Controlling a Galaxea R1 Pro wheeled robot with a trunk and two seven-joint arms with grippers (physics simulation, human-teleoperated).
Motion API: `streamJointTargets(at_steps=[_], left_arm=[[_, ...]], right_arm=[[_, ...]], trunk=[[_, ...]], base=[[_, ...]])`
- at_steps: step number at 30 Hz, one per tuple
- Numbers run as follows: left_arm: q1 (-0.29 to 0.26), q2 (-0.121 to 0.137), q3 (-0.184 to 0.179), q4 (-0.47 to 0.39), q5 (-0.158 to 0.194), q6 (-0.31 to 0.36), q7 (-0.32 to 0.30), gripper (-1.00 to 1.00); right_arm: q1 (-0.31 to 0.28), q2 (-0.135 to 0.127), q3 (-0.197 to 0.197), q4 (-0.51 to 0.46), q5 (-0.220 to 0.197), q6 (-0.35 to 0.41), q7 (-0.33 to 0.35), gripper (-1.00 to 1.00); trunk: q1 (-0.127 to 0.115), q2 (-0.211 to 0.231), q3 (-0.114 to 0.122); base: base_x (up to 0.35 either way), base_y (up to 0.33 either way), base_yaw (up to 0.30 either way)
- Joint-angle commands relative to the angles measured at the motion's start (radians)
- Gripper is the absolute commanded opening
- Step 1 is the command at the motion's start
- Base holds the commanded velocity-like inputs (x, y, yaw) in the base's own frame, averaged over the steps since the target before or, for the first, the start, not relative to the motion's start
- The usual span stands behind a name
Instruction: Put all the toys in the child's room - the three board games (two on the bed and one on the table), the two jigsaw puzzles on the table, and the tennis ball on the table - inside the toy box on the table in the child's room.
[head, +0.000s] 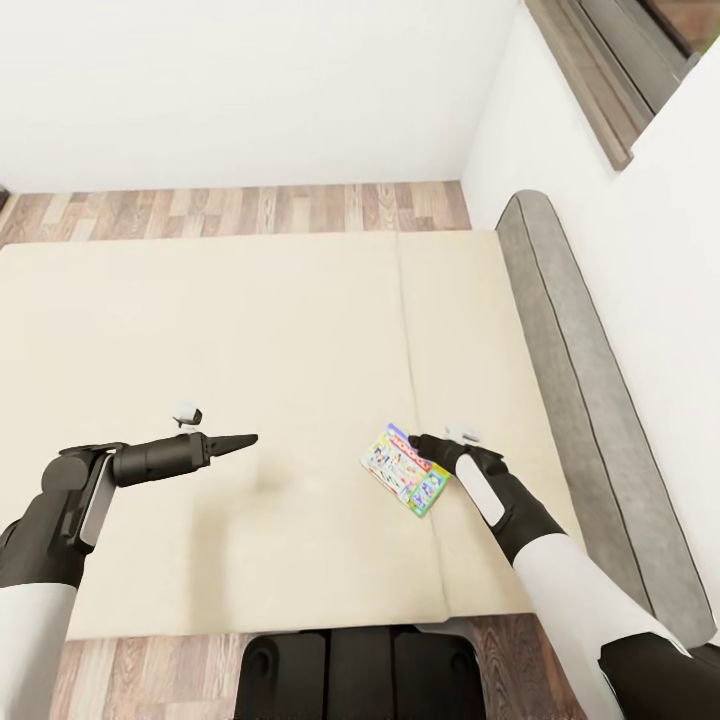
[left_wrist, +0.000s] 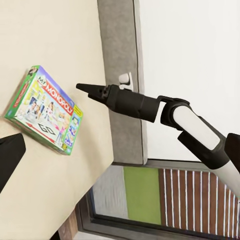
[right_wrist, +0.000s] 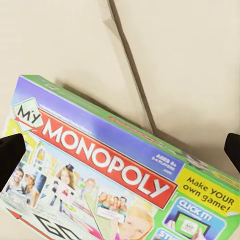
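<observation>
Right end effector (head: 420, 441) spread wide over my Monopoly board game (head: 405, 468), flat on the bed (head: 200, 330). Left end effector (head: 245, 439) spread wide, holding nothing.

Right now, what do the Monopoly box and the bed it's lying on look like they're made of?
The board game looks like glossy printed cardboard: sharp edges, bright cover art, lettering. The bed looks like matte cream fabric or foam mattresses, with a seam between the two; its grey frame looks like soft upholstery, though a render leaves that open.

White walls (head: 250, 90) are enclosing the corner, with wood-plank floor (head: 230, 212) running along them. A brown-framed window (head: 600, 70) is sitting above the grey headboard (head: 580, 400).
</observation>
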Motion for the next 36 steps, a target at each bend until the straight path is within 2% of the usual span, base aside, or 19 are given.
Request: streamJointTargets(at_steps=[1, 36], left_arm=[[0.000, 0.000, 0.000, 0.000, 0.002, 0.009, -0.002, 1.00], [0.000, 0.000, -0.001, 0.000, 0.002, 0.009, -0.002, 1.00]], right_arm=[[0.000, -0.001, 0.004, -0.001, -0.011, 0.000, -0.010, 1.00], [0.000, -0.002, 0.007, -0.002, -0.011, -0.008, -0.008, 1.00]], trunk=[[0.000, -0.002, -0.003], [0.000, -0.002, -0.060]], base=[[0.000, 0.000, 0.000], [0.000, 0.000, 0.000]])
